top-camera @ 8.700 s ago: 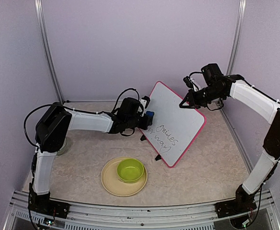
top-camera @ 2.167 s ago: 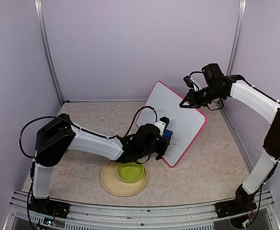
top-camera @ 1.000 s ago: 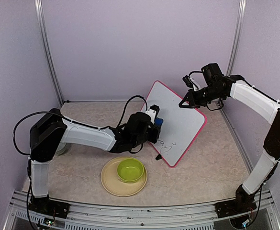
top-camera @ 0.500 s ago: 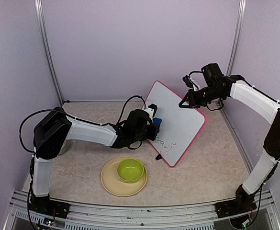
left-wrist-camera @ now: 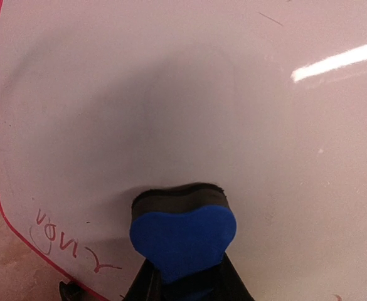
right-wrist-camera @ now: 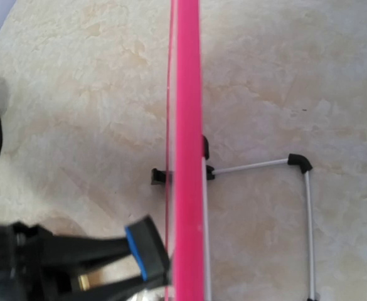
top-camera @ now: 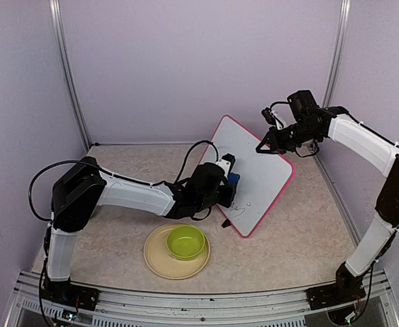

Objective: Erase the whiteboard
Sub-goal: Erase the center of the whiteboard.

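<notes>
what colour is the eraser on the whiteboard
The heart-shaped eraser is blue, with a dark grey felt layer against the pink-framed whiteboard; clearest in the left wrist view.

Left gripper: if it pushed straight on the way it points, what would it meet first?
The whiteboard: the left gripper points straight at its face, and the blue eraser it holds seems to touch it already.
</notes>
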### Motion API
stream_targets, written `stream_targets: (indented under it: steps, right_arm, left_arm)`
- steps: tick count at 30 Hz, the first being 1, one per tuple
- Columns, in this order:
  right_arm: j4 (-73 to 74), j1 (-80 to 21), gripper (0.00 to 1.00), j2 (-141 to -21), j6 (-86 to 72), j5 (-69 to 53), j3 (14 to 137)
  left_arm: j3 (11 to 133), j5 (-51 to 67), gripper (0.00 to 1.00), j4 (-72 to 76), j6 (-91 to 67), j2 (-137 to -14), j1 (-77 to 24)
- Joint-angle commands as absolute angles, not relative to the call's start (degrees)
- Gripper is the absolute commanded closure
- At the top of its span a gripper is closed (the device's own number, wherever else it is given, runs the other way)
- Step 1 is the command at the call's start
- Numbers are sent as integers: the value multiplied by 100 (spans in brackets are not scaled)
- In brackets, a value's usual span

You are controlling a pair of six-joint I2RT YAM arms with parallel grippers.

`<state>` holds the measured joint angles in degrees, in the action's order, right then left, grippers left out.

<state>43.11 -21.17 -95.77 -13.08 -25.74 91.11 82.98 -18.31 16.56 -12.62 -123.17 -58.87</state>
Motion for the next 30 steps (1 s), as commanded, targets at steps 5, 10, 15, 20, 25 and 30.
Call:
stream_targets:
  steps: [5, 10, 15, 20, 25, 30]
  right_arm:
    - [4567, -2286, 100, -9716, -659, -2298, 8955]
    - [4554, -2286, 100, -9712, -659, -2295, 8930]
    - [4549, -2290, 100, -9712, -656, -2296, 8921]
    - [4546, -2299, 100, -9704, -659, -2285, 8893]
    - [4546, -2294, 100, -9694, -659, -2276, 8892]
    - [4527, -2295, 100, -9720, -676, -2287, 8890]
  left_arm:
    - [8538, -906, 99, 1896, -1154, -12488, -6570]
    - [8546, -884, 98, 1924, -959, -12502, -6818]
    - [8514, -1044, 99, 1928, -851, -12475, -6986]
    - [8292, -1591, 99, 1864, -1259, -12228, -6580]
    - [7810, -1780, 98, 1986, -1496, -11648, -5783]
    - [8056, -1682, 98, 1638, -1476, -11743, -5075]
